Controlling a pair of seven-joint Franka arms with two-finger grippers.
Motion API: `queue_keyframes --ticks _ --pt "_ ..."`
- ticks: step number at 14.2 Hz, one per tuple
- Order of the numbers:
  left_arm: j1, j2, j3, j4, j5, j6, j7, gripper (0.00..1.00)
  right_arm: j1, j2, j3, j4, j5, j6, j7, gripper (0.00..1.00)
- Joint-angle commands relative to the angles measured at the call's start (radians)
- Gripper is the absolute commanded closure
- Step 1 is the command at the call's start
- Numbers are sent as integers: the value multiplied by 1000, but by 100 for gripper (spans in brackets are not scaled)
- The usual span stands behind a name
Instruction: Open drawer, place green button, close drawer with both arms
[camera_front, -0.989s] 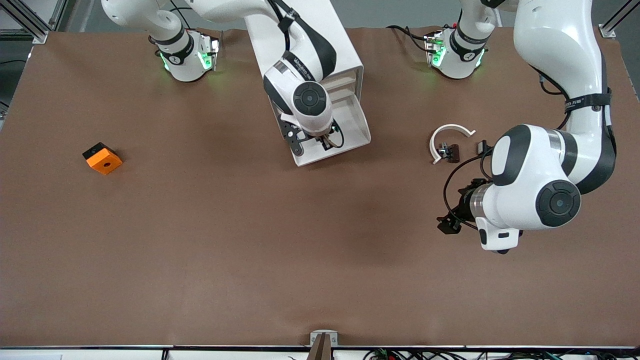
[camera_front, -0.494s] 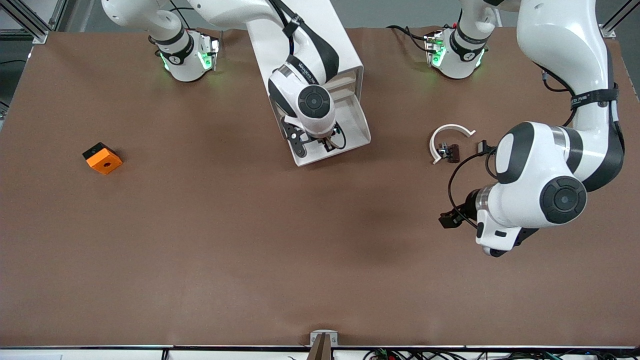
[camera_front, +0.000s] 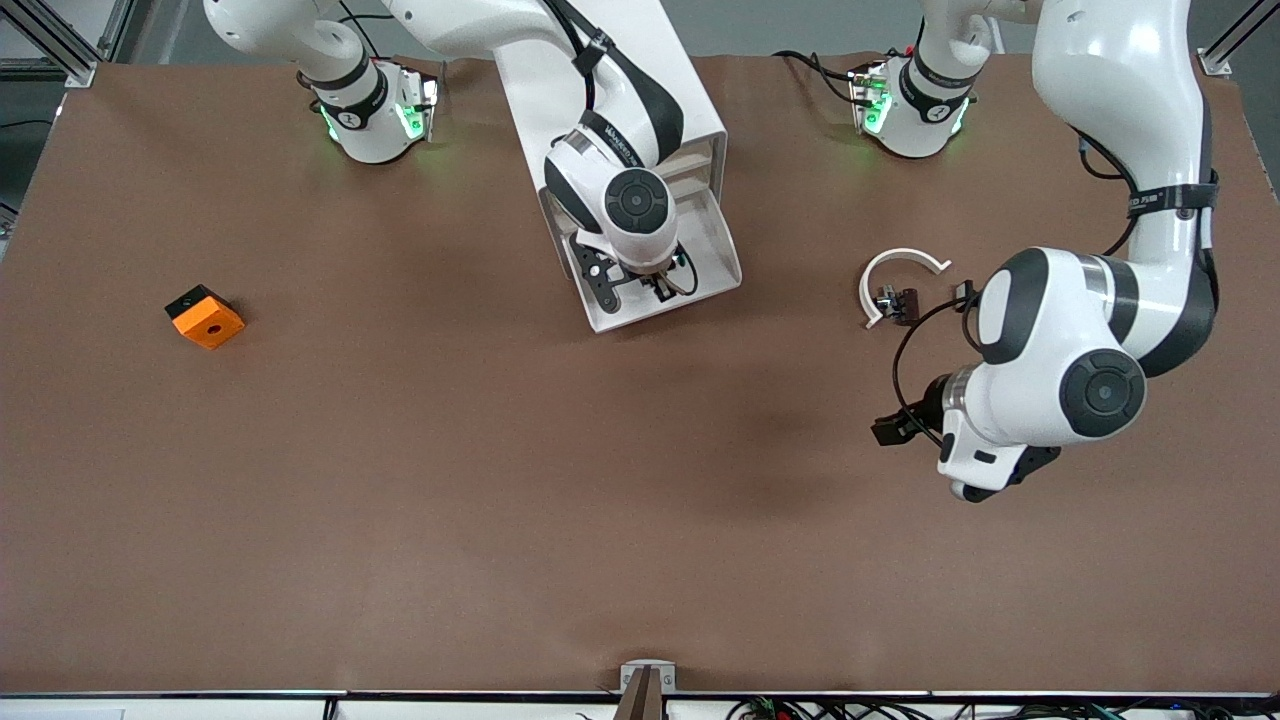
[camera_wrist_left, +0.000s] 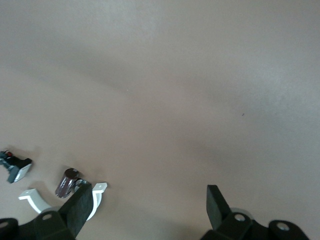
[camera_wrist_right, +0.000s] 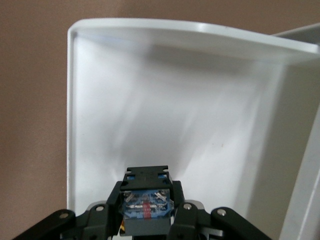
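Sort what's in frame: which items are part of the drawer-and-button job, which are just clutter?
Job:
- open shallow white drawer in the white boxy cabinet
- small dark blue-black button, held over that drawer by the right gripper
- left gripper, open over bare table

Clutter:
- orange cube with a hole
- white open ring
- small black clips beside the ring

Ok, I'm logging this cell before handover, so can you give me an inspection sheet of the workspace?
Surface: brown table, bare over most of its area.
Job's things: drawer pulled out of the white cabinet; button held over the drawer tray.
Clutter: orange cube toward the right arm's end; white ring and small dark clips toward the left arm's end.
Grippers: right gripper shut on the button; left gripper open over bare table.
Cables: black cable looping at the left wrist.
Surroundings: metal frame posts at the corners.
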Motion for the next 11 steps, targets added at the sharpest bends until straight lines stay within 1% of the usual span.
queue_keyframes --ticks 1,2,3,4,6,7,8,9,11 --pt "-4 -180 -28 -288 17 180 21 0 11 6 -10 7 8 3 -1 43" --pt "-4 -207 -31 -347 17 218 38 0 9 6 -10 7 8 0 -4 24" --pt "-5 -223 -33 -382 17 234 60 0 9 5 -10 7 8 0 -6 10" --pt "-5 -232 -37 -402 20 242 86 0 6 3 -10 10 9 0 -6 0" --pt "-4 -257 -72 -448 32 277 107 0 4 -13 -12 12 8 -8 -7 0" --pt "-5 -263 -80 -468 34 285 112 0 -11 -47 -13 12 9 -14 -7 0" --pt "-4 -269 -92 -479 34 286 113 0 -31 -79 -13 13 9 -47 -9 0" --pt "-4 -275 -106 -499 58 300 121 0 -51 -110 -13 21 13 -93 -17 0" --pt "-5 -264 -152 -520 89 349 121 0 -72 -162 -16 44 11 -174 -53 0"
